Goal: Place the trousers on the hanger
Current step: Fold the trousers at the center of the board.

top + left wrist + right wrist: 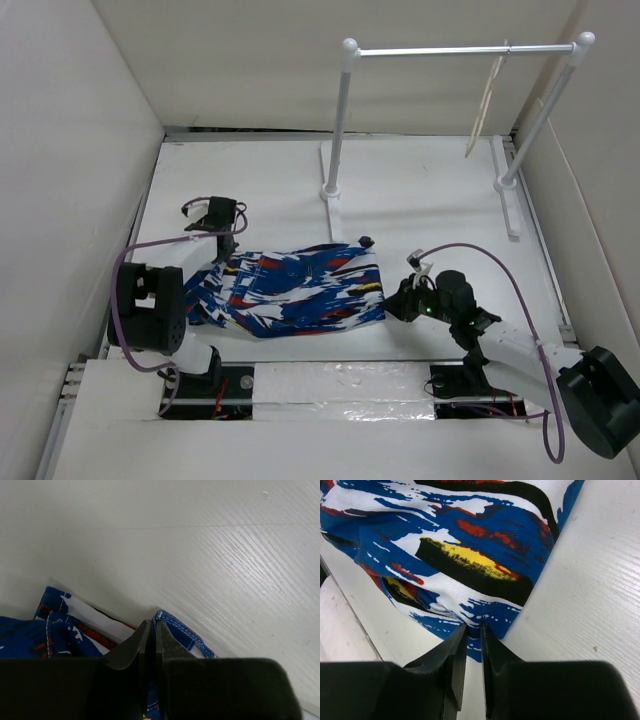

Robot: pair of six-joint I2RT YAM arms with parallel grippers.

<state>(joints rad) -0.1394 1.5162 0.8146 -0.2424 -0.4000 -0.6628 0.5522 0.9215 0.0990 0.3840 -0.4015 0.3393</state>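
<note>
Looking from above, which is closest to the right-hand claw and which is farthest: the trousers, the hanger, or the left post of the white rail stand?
1. trousers: nearest, their right edge is pinched in the right claw.
2. left post: farther back and slightly to the left.
3. hanger: farthest, hanging at the back right.

trousers [470, 555]: matt woven cloth, fine twill. table [590, 595]: white, finely ribbed, slight sheen. right end effector [472, 628]: matt black plastic. rail crossbar [450, 50]: shiny metal.
</note>
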